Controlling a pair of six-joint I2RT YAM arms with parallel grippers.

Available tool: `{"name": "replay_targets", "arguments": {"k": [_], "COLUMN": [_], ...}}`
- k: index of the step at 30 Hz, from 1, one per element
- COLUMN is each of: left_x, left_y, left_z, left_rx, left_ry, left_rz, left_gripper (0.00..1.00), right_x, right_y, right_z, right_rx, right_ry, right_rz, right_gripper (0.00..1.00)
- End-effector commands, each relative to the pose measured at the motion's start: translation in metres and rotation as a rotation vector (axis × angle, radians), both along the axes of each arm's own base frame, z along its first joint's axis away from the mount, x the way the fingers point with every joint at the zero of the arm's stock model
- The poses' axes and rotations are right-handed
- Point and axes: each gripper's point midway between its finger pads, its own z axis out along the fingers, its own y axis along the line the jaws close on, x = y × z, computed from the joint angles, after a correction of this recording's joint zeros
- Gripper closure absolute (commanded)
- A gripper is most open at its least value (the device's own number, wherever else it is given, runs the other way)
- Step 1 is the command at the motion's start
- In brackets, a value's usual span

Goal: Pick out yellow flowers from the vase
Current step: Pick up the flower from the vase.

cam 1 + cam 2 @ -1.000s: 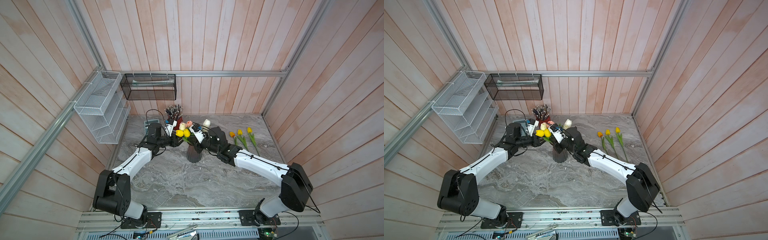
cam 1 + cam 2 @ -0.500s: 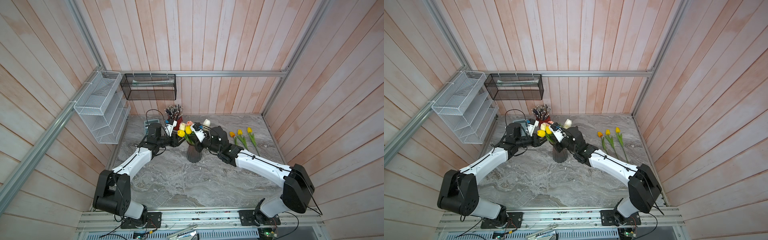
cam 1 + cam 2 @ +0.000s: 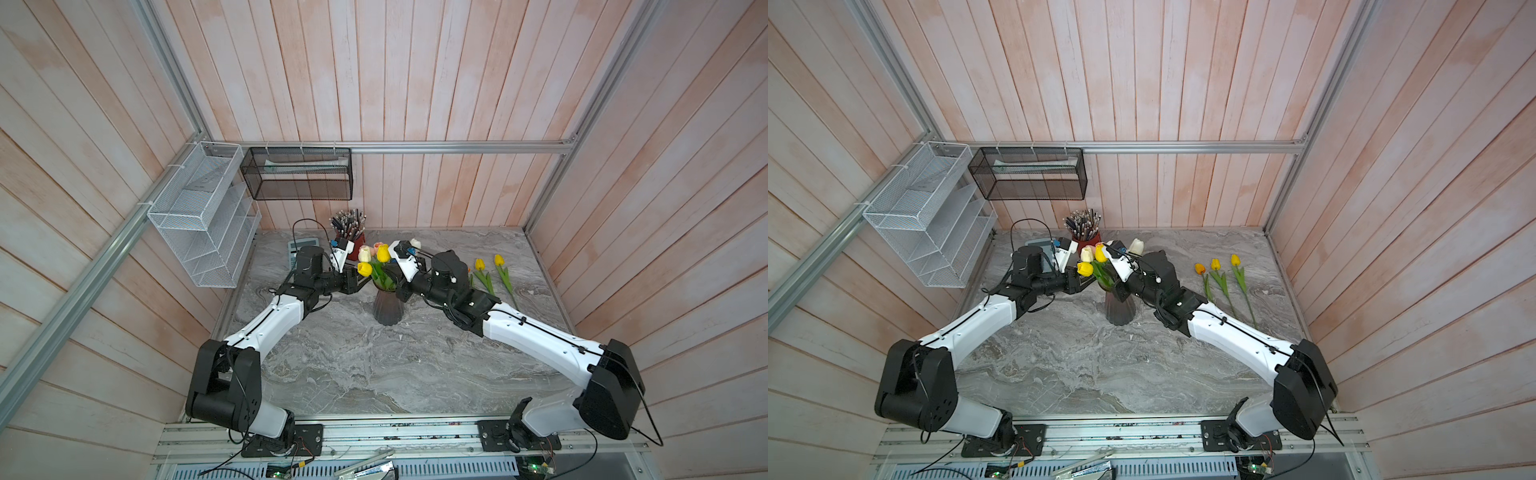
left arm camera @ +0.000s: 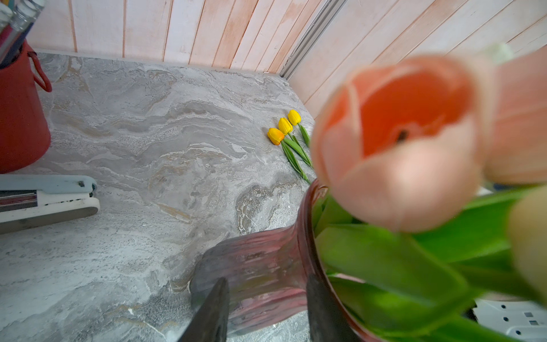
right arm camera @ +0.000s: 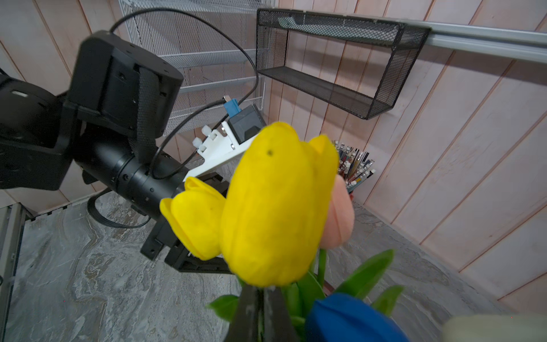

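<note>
right wrist: right gripper [image 5: 260, 299] clamps stem beneath yellow flower [image 5: 272, 207].

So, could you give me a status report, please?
Left gripper part open beside vase neck. Right gripper shut on yellow flower stem. Pink tulip, blue tulip crowding it.

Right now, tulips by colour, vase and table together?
yellow tulips: 5, with 2 in the vase, 3 on the table
white tulips: 2
pink tulips: 1 sure, perhaps 2
blue tulip: 1
Total: 9, perhaps 10
</note>
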Motion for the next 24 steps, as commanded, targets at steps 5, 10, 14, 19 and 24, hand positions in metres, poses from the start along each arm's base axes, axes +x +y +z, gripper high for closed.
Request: {"name": "replay_targets", "arguments": {"k": [5,10,14,19,24], "left_x": [0.004,0.005,0.004,0.005,0.005], "left_y": [-0.001,0.0,0.0,0.001,0.001], "left_z": [0.015,0.016,0.015,0.015,0.016], "left_rx": [0.002,0.004,0.008,0.011,0.01], "left_ry": [-0.059,-0.063,-0.065,-0.064,-0.068], "left_rz": [0.001,0.006,0.009,0.011,0.014], "left_gripper": [0.56,0.56,0.56,0.56,0.56], "right_x": [-0.014,-0.024,-0.033,-0.043,-0.053], "right_y": [-0.007,-0.008,-0.013,-0.023,-0.033], "right_z": [0.029,0.047,0.065,0.088,0.11], "right_rx": [0.058,0.096,0.13,0.176,0.217], "right_ry": [-0.062,-0.073,-0.096,-0.14,-0.181], "right_rz": [0.02,0.058,0.079,0.088,0.095], "right_gripper": [0.98,0.98,0.99,0.99,0.99]}}
